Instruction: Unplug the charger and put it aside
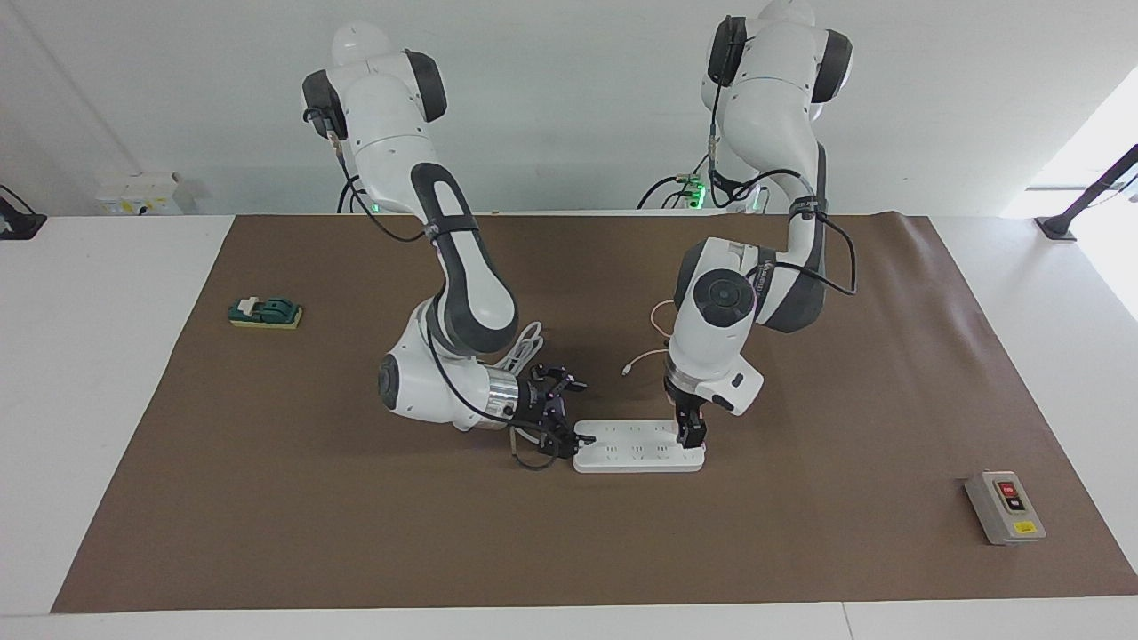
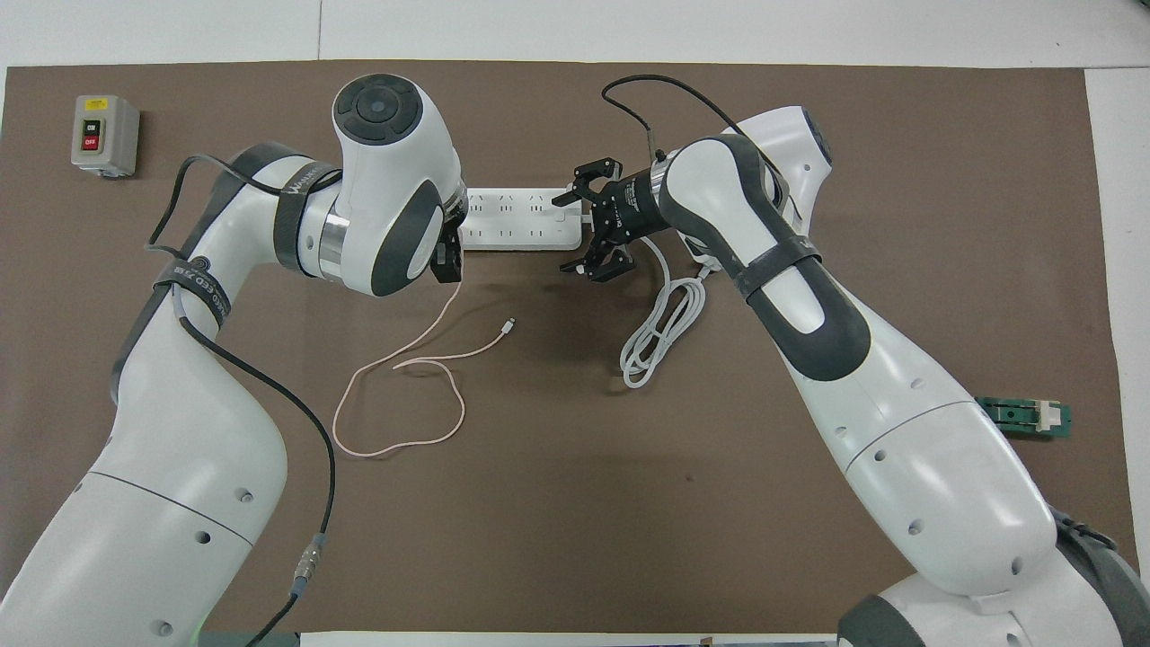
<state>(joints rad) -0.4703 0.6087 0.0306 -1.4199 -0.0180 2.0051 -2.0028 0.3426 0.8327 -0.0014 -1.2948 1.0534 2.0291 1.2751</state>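
Observation:
The charger's thin pink cable [image 2: 409, 364] trails from under my left gripper [image 2: 449, 261] over the mat toward the robots and ends in a small white connector [image 2: 509, 322]. The cable [image 1: 660, 313] and the connector [image 1: 627, 369] also show in the facing view. The pink cube itself is hidden under the left hand. My left gripper [image 1: 692, 437] is down on the end of the white power strip [image 1: 636, 444] nearest the left arm's end of the table. My right gripper [image 1: 569, 411] is open, with its fingers on either side of the strip's [image 2: 517, 220] other end.
The strip's thick white cord [image 2: 660, 332] lies coiled nearer to the robots, under the right arm. A grey switch box [image 1: 1005, 507] sits toward the left arm's end of the table. A green block [image 1: 265, 311] sits toward the right arm's end.

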